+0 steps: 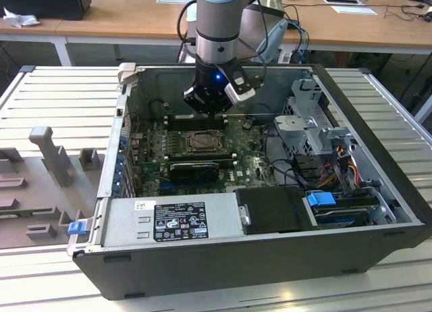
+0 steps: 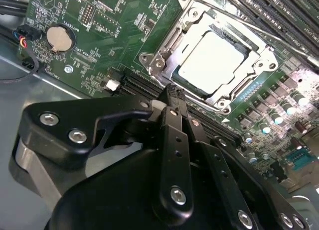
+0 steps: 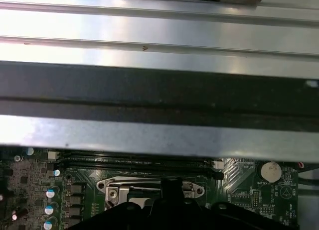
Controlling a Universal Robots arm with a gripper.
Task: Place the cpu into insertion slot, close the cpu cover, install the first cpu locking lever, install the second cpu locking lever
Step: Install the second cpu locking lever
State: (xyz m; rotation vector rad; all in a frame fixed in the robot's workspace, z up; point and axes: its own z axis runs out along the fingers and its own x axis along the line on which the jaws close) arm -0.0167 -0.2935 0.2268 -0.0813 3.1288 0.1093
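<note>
Upper centre of the exterior view, the gripper is seen hanging over the open computer case, just above the far edge of the green motherboard. Its fingers are seen pressed together in the second wrist view, tips meeting at centre frame with nothing pinched between them. Right beyond the tips, in the upper right of that view, the cpu is seen lying flat in the insertion slot, its silver top glaring white. The cpu cover is seen lowered around the chip, framing it with its square window. Whether the locking levers are latched cannot be told. A round coin battery is seen at upper left of the second wrist view, and long black memory slots run along the upper right. In the first wrist view the cover's metal frame is glimpsed at bottom centre, partly hidden behind the gripper body. In the exterior view the slot sits at centre frame, directly below the gripper. A grey power supply box is placed along the case's lower edge, with a blue clip at lower left. The case rests on a ribbed metal bench.
</note>
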